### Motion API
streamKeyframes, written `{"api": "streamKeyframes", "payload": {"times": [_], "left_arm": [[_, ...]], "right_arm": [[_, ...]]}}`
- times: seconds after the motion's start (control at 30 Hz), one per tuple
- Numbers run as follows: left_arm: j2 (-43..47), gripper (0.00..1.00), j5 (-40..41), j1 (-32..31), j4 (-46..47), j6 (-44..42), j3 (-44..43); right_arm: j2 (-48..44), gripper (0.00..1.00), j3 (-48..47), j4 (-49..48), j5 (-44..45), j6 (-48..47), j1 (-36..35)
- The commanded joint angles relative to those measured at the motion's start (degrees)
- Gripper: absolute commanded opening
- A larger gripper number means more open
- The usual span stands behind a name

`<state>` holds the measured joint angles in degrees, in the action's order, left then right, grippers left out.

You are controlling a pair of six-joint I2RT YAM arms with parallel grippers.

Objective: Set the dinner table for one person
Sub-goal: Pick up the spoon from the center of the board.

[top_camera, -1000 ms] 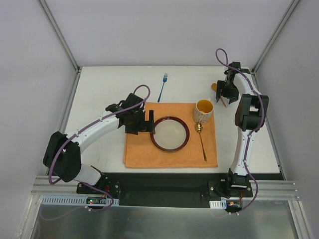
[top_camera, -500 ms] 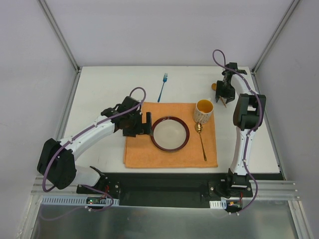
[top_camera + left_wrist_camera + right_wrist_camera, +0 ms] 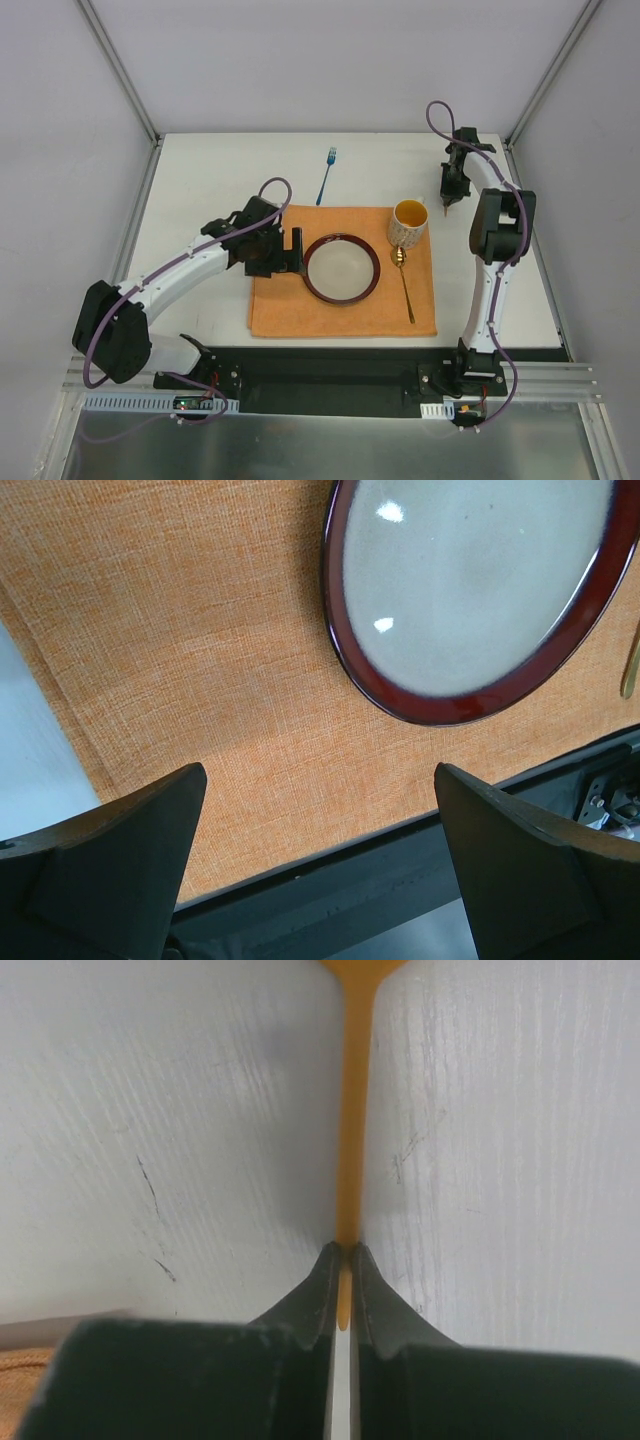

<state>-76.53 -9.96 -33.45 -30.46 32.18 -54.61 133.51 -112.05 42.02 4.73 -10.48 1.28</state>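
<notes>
One white dinner table (image 3: 200, 180), orange placemat (image 3: 290, 315), grey walls (image 3: 330, 60) around.

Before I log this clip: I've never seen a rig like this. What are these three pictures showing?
Two robot arms are bolted at the near edge of a white table. The wide picture looks down from above; the other two come from each wrist's camera. An orange placemat carries a plate, a cup and a gold spoon; a blue fork lies beyond it. The left pincer hangs open over the placemat beside the plate. The right pincer is shut on a thin orange utensil.
</notes>
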Motion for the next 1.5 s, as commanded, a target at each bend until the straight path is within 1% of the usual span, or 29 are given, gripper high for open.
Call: {"api": "streamKeyframes", "payload": {"times": [0.0,0.2,0.33,0.47,0.7,0.87,0.97,1.03,1.07,1.1,1.2,1.33,1.47], "left_arm": [[2.44,0.99,0.99,-0.56,0.05,0.33,1.00],[0.78,0.99,1.17,-0.56,0.49,0.34,-1.64],[-0.98,0.99,1.34,-0.56,1.36,0.07,-4.80],[-3.00,0.99,1.69,-0.56,3.12,-0.45,-7.44],[-3.54,0.99,1.17,-0.56,6.72,-0.89,-6.47],[-5.20,0.99,0.64,-0.56,7.78,-1.68,-7.79],[-7.04,0.99,-0.15,-0.65,9.10,-1.69,-8.93],[-7.93,0.99,-0.59,-0.65,10.15,-1.60,-9.72],[-8.54,0.99,-0.59,-0.65,10.50,-1.51,-9.99],[-8.89,0.99,-0.94,-0.65,10.68,-1.51,-10.25],[-9.51,0.99,-1.38,-0.83,11.38,-1.42,-10.52],[-9.69,0.99,-1.65,-1.00,11.56,-1.42,-9.82],[-9.69,0.99,-1.21,-0.91,11.65,-2.39,-10.51]], "right_arm": [[-3.87,0.01,4.81,-2.29,-0.78,2.22,-0.93],[-9.58,0.01,6.85,-3.00,-1.21,3.36,-0.93],[-11.43,0.01,3.33,1.82,-1.39,2.57,-0.93],[-14.94,0.01,2.54,3.86,-0.78,2.31,-0.93],[-22.94,0.01,7.45,4.12,0.10,2.57,-0.93],[-28.46,0.01,7.89,9.04,-2.00,2.39,-0.93],[-32.25,0.01,10.79,9.13,-3.49,3.36,-0.93],[-35.77,0.01,14.21,9.13,-4.20,4.85,-0.93],[-37.00,0.01,15.36,9.05,-6.12,5.46,-0.93],[-39.45,0.01,18.42,8.78,-6.57,6.51,-1.01],[-42.80,0.01,22.04,8.25,-7.02,7.40,-1.19],[-49.91,0.01,28.71,7.20,-7.45,9.59,-3.12],[-53.97,0.01,31.80,8.86,-7.54,9.95,-5.06]]}}
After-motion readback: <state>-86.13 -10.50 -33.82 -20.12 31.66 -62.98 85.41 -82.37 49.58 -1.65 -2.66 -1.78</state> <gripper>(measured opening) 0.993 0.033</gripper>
